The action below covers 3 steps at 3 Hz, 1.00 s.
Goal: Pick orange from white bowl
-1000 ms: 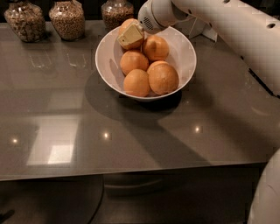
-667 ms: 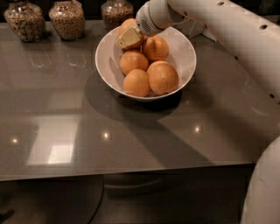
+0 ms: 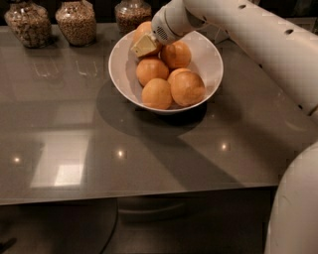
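Observation:
The white bowl point(image 3: 211, 59) stands at the back middle of the dark table and holds several oranges. One orange point(image 3: 140, 29) sits highest, at the bowl's back left rim. My gripper point(image 3: 144, 46) reaches in from the upper right and is right on the front of this orange, covering its lower part. The other oranges lie lower in the bowl: one at the centre left point(image 3: 151, 70), one at the back point(image 3: 177, 53), one at the front point(image 3: 156, 94), and the biggest at the front right point(image 3: 188, 88).
Three glass jars of grains stand along the back edge, at the left point(image 3: 27, 22), the middle point(image 3: 76, 21) and just behind the bowl point(image 3: 131, 11). My white arm point(image 3: 258, 44) crosses the upper right. The grey table point(image 3: 74, 149) reaches forward to its front edge.
My wrist and gripper have shifted slightly left and down against the top orange. The bowl has not moved, but the front oranges have shifted slightly right.

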Each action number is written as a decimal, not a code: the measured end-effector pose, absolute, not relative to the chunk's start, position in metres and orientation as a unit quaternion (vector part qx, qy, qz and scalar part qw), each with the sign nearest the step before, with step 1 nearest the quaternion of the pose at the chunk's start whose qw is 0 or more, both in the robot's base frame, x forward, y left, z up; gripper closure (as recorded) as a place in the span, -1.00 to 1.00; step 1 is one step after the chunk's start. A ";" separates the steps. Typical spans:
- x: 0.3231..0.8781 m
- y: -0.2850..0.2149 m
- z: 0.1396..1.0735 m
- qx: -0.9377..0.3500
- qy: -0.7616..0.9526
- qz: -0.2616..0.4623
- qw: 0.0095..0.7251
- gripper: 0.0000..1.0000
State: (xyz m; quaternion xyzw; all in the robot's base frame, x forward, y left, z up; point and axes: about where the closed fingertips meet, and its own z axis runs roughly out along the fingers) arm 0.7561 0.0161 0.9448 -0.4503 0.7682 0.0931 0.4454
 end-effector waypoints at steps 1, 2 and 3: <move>0.757 0.017 0.946 -0.454 0.766 0.088 0.446 0.21; 0.756 0.015 0.949 -0.457 0.762 0.081 0.451 0.68; 0.750 0.010 0.961 -0.457 0.753 0.076 0.467 1.00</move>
